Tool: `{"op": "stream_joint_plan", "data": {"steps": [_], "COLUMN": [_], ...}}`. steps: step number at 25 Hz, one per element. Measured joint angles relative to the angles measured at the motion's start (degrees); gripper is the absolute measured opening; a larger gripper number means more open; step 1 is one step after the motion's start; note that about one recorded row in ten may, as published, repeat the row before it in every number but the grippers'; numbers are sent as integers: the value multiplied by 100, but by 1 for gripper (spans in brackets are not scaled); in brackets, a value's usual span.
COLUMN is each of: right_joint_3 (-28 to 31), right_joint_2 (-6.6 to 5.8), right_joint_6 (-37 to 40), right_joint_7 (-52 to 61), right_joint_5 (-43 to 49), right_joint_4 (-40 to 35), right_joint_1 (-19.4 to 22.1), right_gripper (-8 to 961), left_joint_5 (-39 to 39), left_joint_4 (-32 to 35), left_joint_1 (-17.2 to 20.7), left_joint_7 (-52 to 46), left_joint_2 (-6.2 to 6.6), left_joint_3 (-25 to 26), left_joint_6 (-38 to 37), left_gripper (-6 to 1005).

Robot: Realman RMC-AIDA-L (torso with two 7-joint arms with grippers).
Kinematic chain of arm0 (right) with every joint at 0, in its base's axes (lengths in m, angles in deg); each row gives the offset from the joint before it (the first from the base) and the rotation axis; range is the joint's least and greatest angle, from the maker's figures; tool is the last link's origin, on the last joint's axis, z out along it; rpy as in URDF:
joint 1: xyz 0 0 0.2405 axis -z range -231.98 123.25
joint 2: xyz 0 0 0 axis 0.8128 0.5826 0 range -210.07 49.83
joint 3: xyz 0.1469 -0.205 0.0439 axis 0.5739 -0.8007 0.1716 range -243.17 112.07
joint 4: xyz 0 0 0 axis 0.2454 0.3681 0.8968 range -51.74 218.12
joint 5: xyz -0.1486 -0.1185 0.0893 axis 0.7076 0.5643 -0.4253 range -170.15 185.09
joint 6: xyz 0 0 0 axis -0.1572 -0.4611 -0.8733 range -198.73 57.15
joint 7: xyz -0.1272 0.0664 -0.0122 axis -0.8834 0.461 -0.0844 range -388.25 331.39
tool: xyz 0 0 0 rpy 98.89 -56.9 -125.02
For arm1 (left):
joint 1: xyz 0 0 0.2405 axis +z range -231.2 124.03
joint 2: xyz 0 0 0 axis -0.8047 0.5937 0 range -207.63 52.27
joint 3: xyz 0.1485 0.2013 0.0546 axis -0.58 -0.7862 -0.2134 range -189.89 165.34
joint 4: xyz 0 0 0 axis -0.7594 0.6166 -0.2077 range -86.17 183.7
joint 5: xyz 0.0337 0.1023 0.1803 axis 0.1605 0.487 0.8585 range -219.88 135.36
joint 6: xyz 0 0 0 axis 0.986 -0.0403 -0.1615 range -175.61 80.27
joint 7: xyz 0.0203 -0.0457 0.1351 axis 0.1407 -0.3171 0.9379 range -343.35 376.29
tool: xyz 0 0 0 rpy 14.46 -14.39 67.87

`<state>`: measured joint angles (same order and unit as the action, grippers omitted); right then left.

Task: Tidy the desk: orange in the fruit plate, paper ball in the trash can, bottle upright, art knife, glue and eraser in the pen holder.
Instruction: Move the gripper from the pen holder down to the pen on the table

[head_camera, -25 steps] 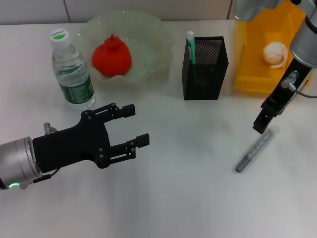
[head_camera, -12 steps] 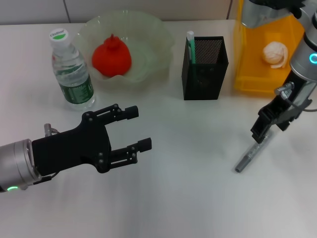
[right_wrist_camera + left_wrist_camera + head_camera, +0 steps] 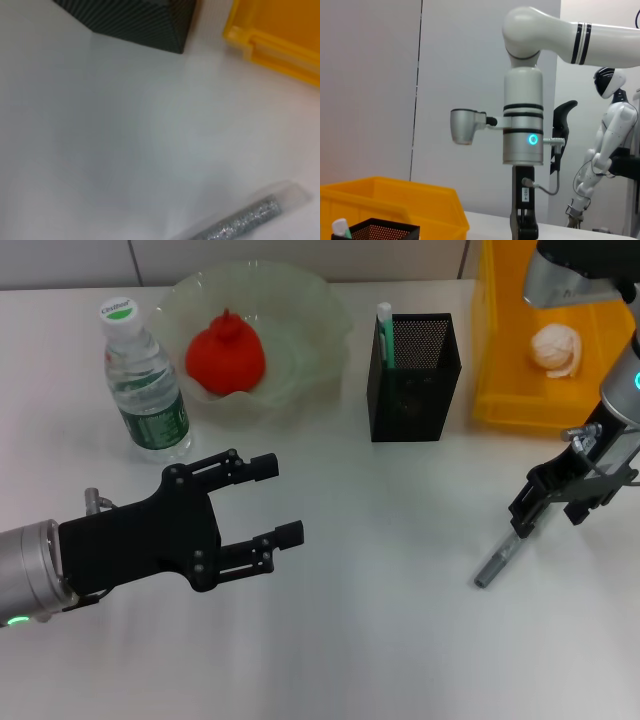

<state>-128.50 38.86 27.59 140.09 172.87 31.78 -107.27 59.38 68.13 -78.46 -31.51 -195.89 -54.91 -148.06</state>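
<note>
Right gripper (image 3: 524, 521): down at the table on the right, at the far end of the grey stick; its fingers are open, not clenched on the stick.
Grey stick (image 3: 499, 560): glittery grey tube lying flat on the table, near right, angled from near-left to far-right; its far end is under the right gripper. In the right wrist view it shows as a silver glitter barrel (image 3: 240, 222) with a clear end.
Left gripper (image 3: 270, 502): hovering over the near-left table, fingers spread apart, holding nothing.
Orange (image 3: 226, 355): resting inside the bowl, far left of centre.
Bowl (image 3: 310, 315): pale-green glass with wavy rim, at the far edge, between the bottle and the pen holder.
Bottle (image 3: 142, 382): standing upright, white cap on, just left of the bowl.
Pen holder (image 3: 414, 382): black mesh cup, far centre, between bowl and bin; a white-and-green stick (image 3: 385, 335) stands in its left corner.
Bin (image 3: 515, 370): yellow, far right, just right of the pen holder.
Paper ball (image 3: 555, 348): lying inside the bin.
Table (image 3: 380, 620): white surface carrying all items.
</note>
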Motion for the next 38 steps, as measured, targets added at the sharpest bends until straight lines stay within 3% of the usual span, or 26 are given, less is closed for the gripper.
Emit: {"op": "stream_joint_plan", "data": {"steps": [27,38], "right_joint_3": [21,10], "right_joint_2": [-2,-7], "right_joint_6": [-740,-873], "right_joint_7": [-95,-122], "right_joint_5": [-35,-27], "right_joint_4": [991,1050], "right_joint_1": [-238,-272], "right_gripper": [642,625], "left_joint_5": [-22,-22], "left_joint_4": [6,6], "left_joint_1": [91,106], "left_joint_7": [61,61], "left_joint_2": [0,-1], "left_joint_3": [44,71], "left_joint_6": [-148,-148], "left_gripper": [738,739]}}
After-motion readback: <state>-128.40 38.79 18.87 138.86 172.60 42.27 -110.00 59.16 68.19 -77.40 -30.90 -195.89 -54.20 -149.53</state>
